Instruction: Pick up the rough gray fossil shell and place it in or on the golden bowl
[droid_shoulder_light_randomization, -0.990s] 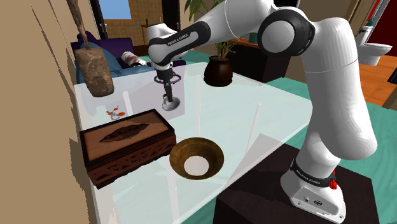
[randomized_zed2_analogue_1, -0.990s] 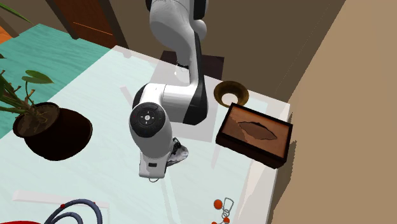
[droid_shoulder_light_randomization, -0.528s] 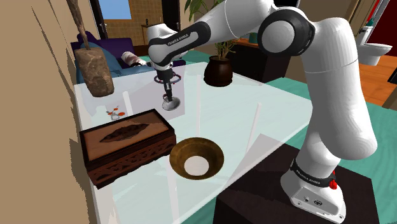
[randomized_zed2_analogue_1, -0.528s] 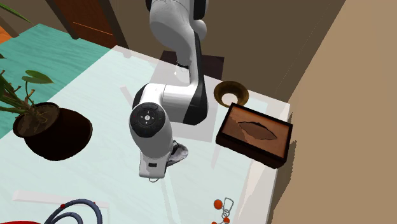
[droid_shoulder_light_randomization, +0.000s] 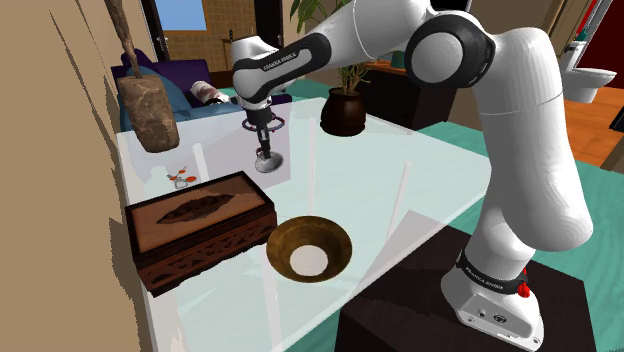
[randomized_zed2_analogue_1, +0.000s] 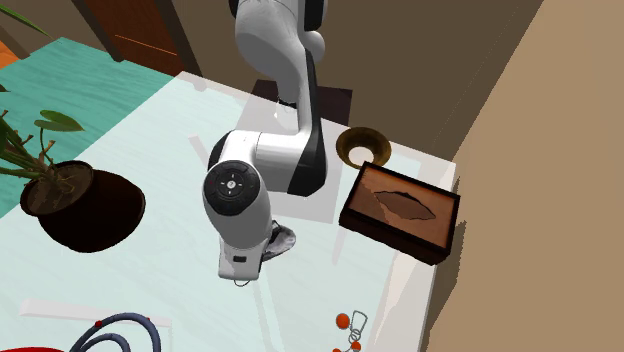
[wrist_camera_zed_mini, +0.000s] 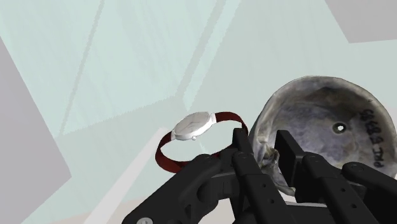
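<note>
On the glass table (droid_shoulder_light_randomization: 400, 170) in the shoulder view, I see the arm (droid_shoulder_light_randomization: 520, 150) reaching from its stand (droid_shoulder_light_randomization: 400, 310) up and to that view's left. The gripper (droid_shoulder_light_randomization: 264, 148) points straight down with the grey fossil shell (droid_shoulder_light_randomization: 267, 164) at its tips. I can't tell from here whether the shell rests on the glass or is just off it. The golden bowl (droid_shoulder_light_randomization: 285, 240) sits well apart from the shell, nearer the camera, and it has a pale floor inside. A carved wooden box (droid_shoulder_light_randomization: 197, 225) lies just beside the bowl, on the view's left. A dark plant pot (droid_shoulder_light_randomization: 345, 112) stands at the far side of the table.

In the second exterior view, the arm's last white link covers the tool. The shell (randomized_zed2_analogue_1: 283, 241) pokes out at its lower right, low against the glass. The bowl (randomized_zed2_analogue_1: 345, 150) is further back near the table corner, with the box (randomized_zed2_analogue_1: 400, 212) between it and the view's right edge. The plant pot (randomized_zed2_analogue_1: 90, 210) is at the view's left.

In the wrist view, the two black fingers (wrist_camera_zed_mini: 243, 153) stand close together, with only the shell's rim between them. They are pinching the near edge of the shell (wrist_camera_zed_mini: 331, 121). Its hollow, rough grey inside faces the camera, with a small hole in it and dark lettering near the edge. A watch (wrist_camera_zed_mini: 193, 126) with a pale face and a red strap lies on the glass just beside the shell.
</note>
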